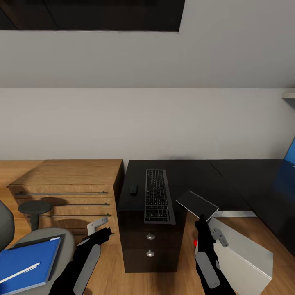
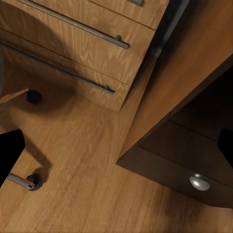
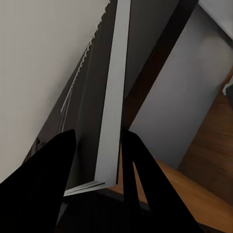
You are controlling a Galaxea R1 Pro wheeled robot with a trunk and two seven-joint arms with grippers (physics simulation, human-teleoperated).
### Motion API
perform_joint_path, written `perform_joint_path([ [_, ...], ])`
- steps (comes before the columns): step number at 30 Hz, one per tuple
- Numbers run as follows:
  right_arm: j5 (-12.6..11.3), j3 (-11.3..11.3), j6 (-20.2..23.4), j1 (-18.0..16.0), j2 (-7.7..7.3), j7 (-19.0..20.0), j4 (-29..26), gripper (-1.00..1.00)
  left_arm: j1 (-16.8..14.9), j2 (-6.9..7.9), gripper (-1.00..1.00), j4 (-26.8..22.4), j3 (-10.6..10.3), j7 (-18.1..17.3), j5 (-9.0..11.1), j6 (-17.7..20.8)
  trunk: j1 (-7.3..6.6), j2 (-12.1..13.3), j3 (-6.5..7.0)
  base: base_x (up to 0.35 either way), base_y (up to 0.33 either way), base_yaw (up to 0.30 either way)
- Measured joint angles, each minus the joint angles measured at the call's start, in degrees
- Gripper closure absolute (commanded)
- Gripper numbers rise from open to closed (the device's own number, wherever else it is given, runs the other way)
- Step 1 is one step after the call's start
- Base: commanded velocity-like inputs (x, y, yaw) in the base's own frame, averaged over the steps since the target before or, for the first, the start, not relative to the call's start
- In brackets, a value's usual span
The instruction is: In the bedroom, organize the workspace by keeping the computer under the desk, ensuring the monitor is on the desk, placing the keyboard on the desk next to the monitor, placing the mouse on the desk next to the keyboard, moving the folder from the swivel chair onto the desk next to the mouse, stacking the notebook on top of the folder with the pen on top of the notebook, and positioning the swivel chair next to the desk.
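Head view: keyboard (image 1: 157,196) and mouse (image 1: 133,189) lie on the dark worktop (image 1: 188,176), near each other; blue folder (image 1: 28,260) with pen (image 1: 18,273) rests on the swivel chair (image 1: 61,246). Right gripper (image 1: 201,220) holds a thin dark notebook (image 1: 197,205) tilted above the worktop edge; left gripper (image 1: 98,226) hangs free, fingers apart, empty. Left wrist view: wooden drawers (image 2: 73,43), floor. Right wrist view: fingers (image 3: 46,170) pinch the notebook (image 3: 112,111) edge-on. Risk: thin edge grip, notebook could pivot or slip; folder not yet placed, so stacking order may fail.
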Motion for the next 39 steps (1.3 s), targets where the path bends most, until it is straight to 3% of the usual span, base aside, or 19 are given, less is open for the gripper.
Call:
perform_joint_path([
  [11,0.1,0.0,0.0,0.0,0.01,0.0,0.0,1.00,0.0,0.03,-1.00,0.0,0.0,0.0,0.0,0.0,0.00,0.0,0.00,0.000,0.000,0.000],
  [12,0.1,0.0,0.0,0.0,0.02,-0.1,0.0,-1.00,0.0,0.02,-1.00,0.0,0.0,0.0,0.0,0.0,0.00,0.0,0.00,0.000,0.000,0.000],
  [14,-1.0,0.0,0.0,0.0,0.01,-0.3,0.2,-1.00,0.0,0.02,-1.00,0.0,0.0,0.0,0.0,0.0,0.00,0.0,-0.01,0.000,0.000,0.000],
  [39,-1.0,-0.1,0.0,0.0,0.00,-0.2,0.1,-1.00,0.0,0.04,-1.00,0.1,0.0,0.0,0.0,0.0,0.00,0.0,-0.01,0.000,0.000,0.000],
])
